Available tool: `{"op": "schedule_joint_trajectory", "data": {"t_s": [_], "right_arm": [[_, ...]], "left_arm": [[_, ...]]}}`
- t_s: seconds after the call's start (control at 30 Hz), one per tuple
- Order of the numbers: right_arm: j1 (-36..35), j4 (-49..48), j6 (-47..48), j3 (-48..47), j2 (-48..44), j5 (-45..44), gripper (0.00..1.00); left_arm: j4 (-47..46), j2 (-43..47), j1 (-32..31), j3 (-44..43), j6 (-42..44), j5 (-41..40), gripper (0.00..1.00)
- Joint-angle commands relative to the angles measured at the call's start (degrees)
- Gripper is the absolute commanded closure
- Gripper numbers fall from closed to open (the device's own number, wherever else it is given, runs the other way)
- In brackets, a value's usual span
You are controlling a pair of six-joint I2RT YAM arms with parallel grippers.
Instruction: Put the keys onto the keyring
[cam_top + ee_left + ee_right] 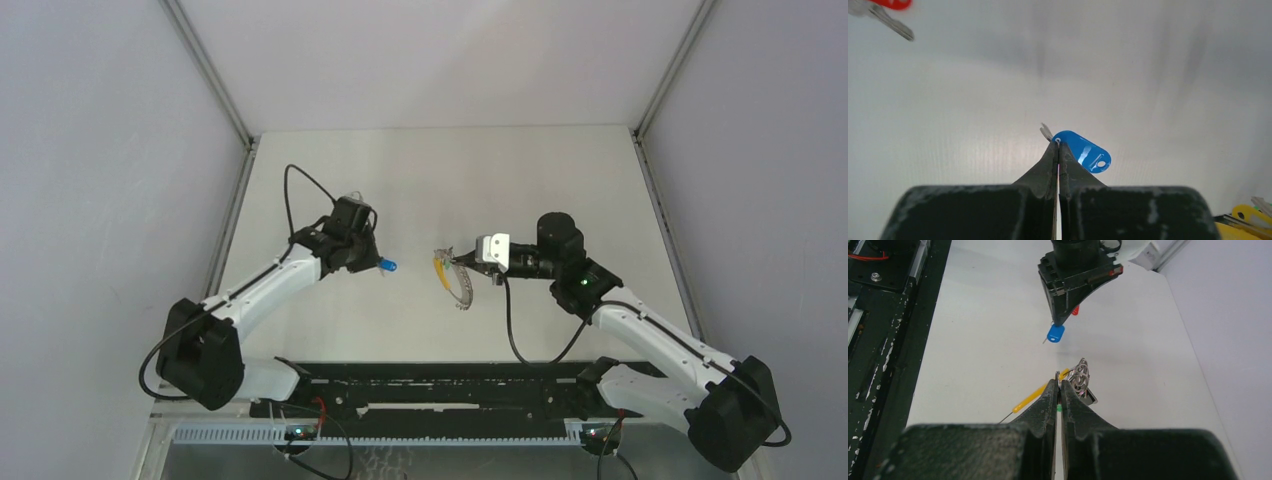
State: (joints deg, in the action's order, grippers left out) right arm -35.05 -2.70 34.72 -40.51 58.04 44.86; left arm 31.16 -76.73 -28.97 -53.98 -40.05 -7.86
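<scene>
My left gripper (372, 260) is shut on the blue-headed key (388, 266) and holds it above the table. In the left wrist view the blue head (1083, 150) sticks out right of the closed fingertips, with a bit of silver blade at their left. The red-headed key (890, 5) lies on the table beyond it. My right gripper (455, 262) is shut on the keyring (1079, 377), whose yellow tab (1035, 395) and bead chain (462, 290) hang from it. The right wrist view shows the blue key (1055, 333) a short way ahead of the ring.
A black rail (430, 385) runs along the near edge between the arm bases. Grey enclosure walls (100, 150) stand on the left, right and back. The white table (450, 170) stretches beyond both grippers.
</scene>
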Motion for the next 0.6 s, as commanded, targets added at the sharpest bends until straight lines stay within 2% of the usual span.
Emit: {"op": "schedule_joint_trajectory", "data": {"t_s": [0.0, 0.03, 0.1, 0.17, 0.27, 0.57], "right_arm": [[-0.6, -1.4, 0.4, 0.0, -2.1, 0.1, 1.00], [-0.7, -1.4, 0.4, 0.0, -2.2, 0.1, 1.00], [-0.9, -1.4, 0.5, 0.0, -2.2, 0.0, 1.00], [-1.0, -1.5, 0.5, 0.0, -2.1, 0.0, 1.00], [-1.1, -1.7, 0.4, 0.0, -1.7, 0.2, 1.00], [-0.9, -1.9, 0.5, 0.0, -0.8, 0.2, 1.00]], "left_arm": [[-3.2, -0.1, 5.6, 5.9, -5.0, 13.8, 1.00], [-4.7, 0.8, 5.2, 6.9, -4.7, 14.1, 1.00], [0.0, 1.1, 3.9, 5.4, -4.4, 5.0, 1.00], [-1.9, 0.5, 4.9, 6.4, -6.0, 8.7, 1.00], [-10.4, 0.2, 4.8, 11.3, -13.4, 13.8, 1.00], [-17.7, -5.7, 4.7, 13.9, -24.1, 9.6, 0.97]]}}
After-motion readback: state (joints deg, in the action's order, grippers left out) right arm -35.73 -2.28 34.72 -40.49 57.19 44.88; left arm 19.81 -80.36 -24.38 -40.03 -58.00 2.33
